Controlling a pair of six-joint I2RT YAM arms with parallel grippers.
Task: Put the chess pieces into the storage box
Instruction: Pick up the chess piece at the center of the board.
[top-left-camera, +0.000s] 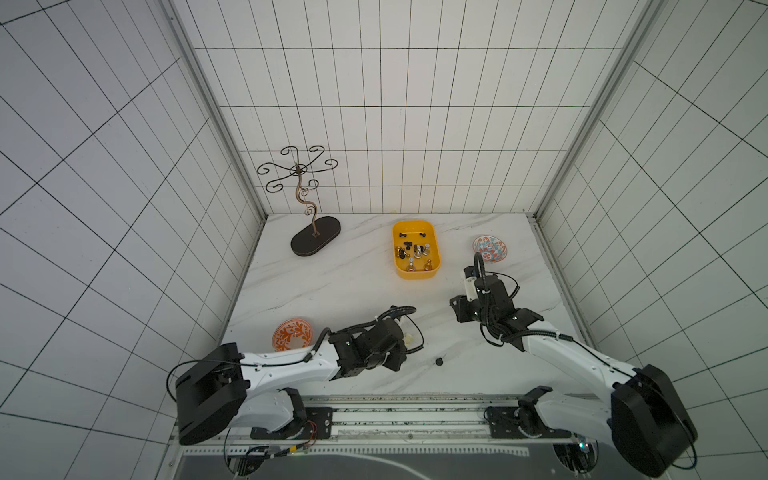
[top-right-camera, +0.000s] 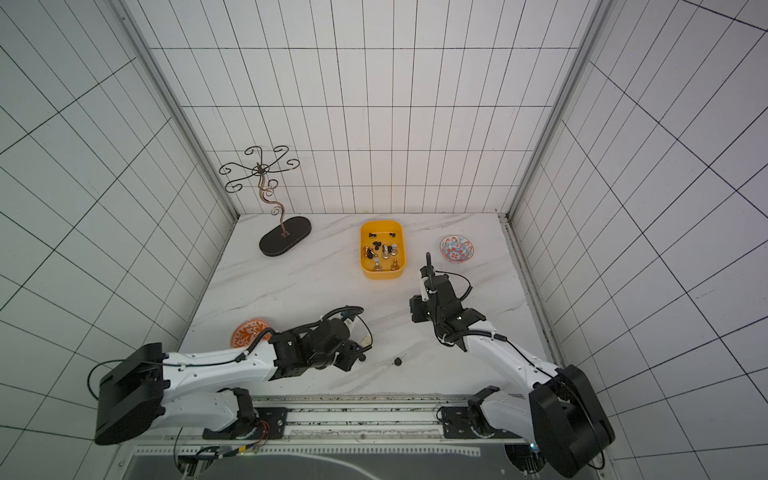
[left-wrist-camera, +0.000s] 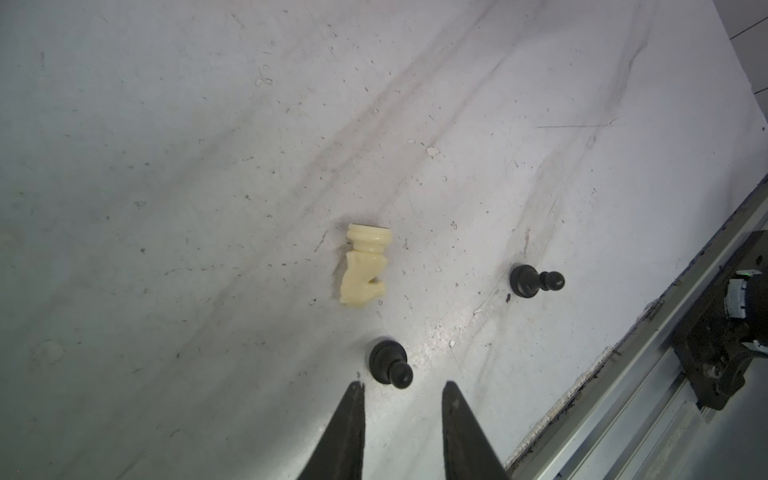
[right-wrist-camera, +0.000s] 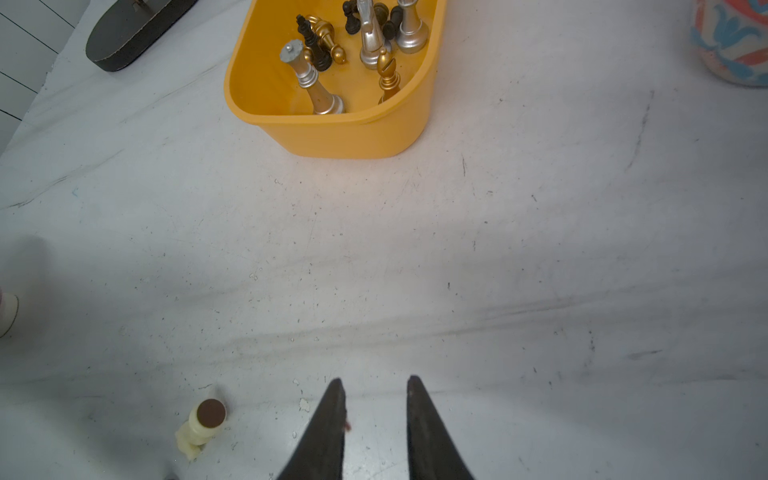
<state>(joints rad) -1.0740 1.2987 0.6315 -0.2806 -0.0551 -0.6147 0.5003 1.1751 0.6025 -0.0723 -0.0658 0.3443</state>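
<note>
Out on the bench (left-wrist-camera: 166, 124), your left claw (left-wrist-camera: 404, 384) hangs parted by a black pawn (left-wrist-camera: 388, 361) — spaced to straddle it, I'd say; right claw (right-wrist-camera: 375, 380) sits open, empty.

Even diffuse light, soft shadows, wide-angle edge distortion.

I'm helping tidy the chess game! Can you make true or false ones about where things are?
1. The cream knight lies on its side on the table. True.
2. The storage box is empty. False: many chess pieces are inside.
3. The left gripper holds a black pawn. False: its jaws are open; the pawn lies loose at their tips.
4. The right gripper is open and empty. True.
</note>
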